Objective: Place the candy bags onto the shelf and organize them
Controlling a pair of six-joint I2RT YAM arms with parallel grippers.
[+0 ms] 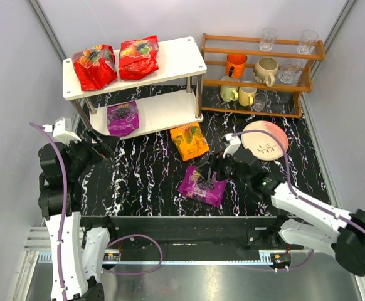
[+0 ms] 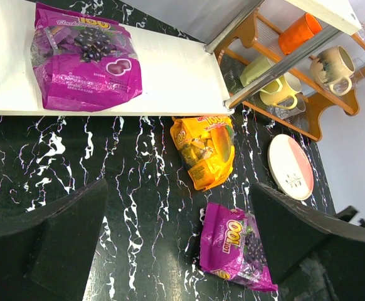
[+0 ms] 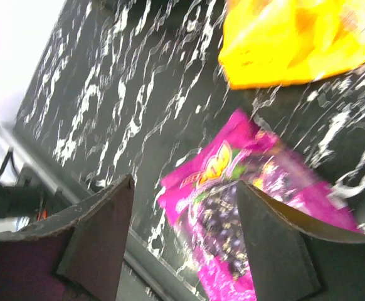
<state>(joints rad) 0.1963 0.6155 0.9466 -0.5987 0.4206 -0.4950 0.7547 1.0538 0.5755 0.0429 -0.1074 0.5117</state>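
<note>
While three candy bags (image 1: 95, 66) already sit on the white shelf (image 1: 177, 58) at upper left, the right gripper (image 1: 208, 170) hovers spread-jawed over the glossy purple bag (image 1: 199, 187) lying flat at centre frame; next, I judge, it must descend and pinch. The left gripper (image 2: 176, 248) waits at left, jaws apart, empty.

The purple bag (image 2: 236, 251) and orange bag (image 2: 204, 150) each read "100".

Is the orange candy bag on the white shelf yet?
No, the orange candy bag lies on the table beside the shelf.
</note>
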